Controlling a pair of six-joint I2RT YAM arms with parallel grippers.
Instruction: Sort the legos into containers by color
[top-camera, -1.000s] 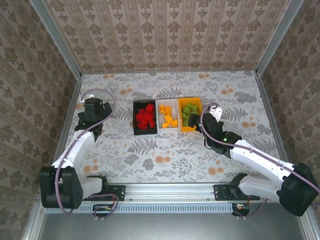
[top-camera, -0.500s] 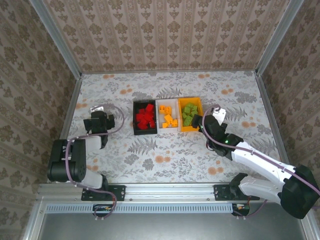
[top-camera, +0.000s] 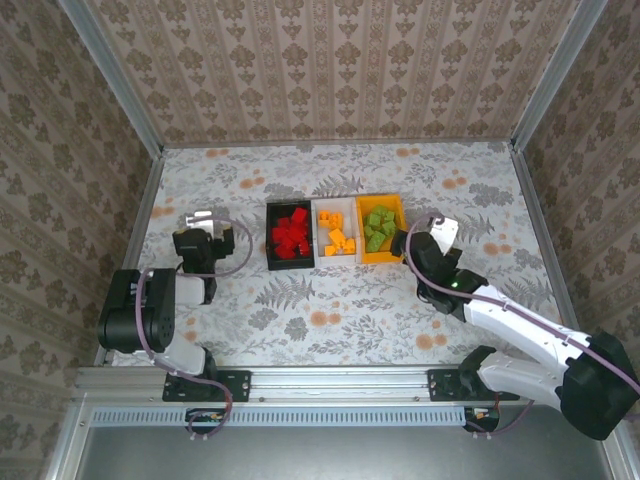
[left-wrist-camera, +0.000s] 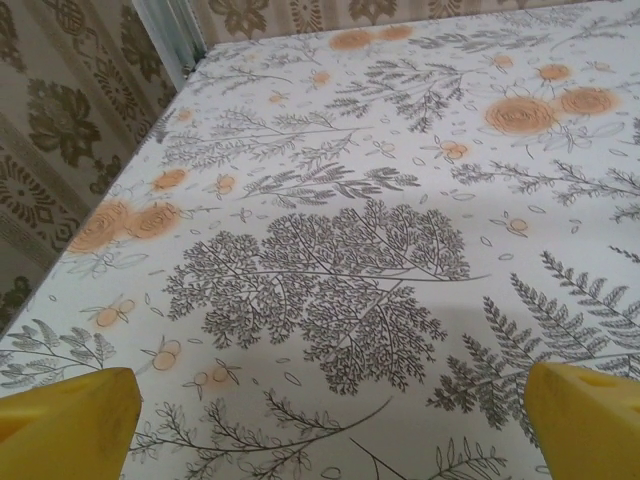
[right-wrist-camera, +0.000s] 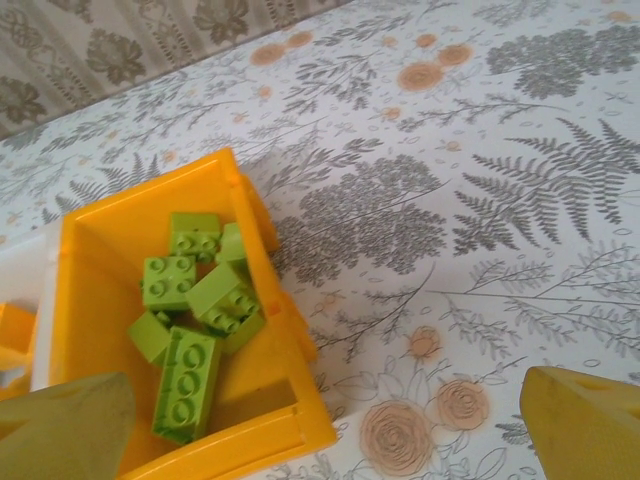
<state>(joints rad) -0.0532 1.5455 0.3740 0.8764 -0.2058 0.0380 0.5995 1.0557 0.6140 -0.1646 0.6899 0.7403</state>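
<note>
Upper centre of the top view, we see the black bin (top-camera: 291, 264) with red legos (top-camera: 290, 233), white bin (top-camera: 345, 205) with orange legos (top-camera: 338, 238), and orange bin (top-camera: 378, 257) with green legos (top-camera: 379, 227), side by side (long axes up-down). On the left gripper (left-wrist-camera: 325, 415) and right gripper (right-wrist-camera: 320, 420), jaws stand wide apart, empty.

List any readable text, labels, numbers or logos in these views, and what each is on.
None legible.
Green legos: any mark on the studs is too blurred to read.
Orange bin, white bin, black bin: no label or print seen.
Table cloth and walls: floral pattern, no lettering.
</note>
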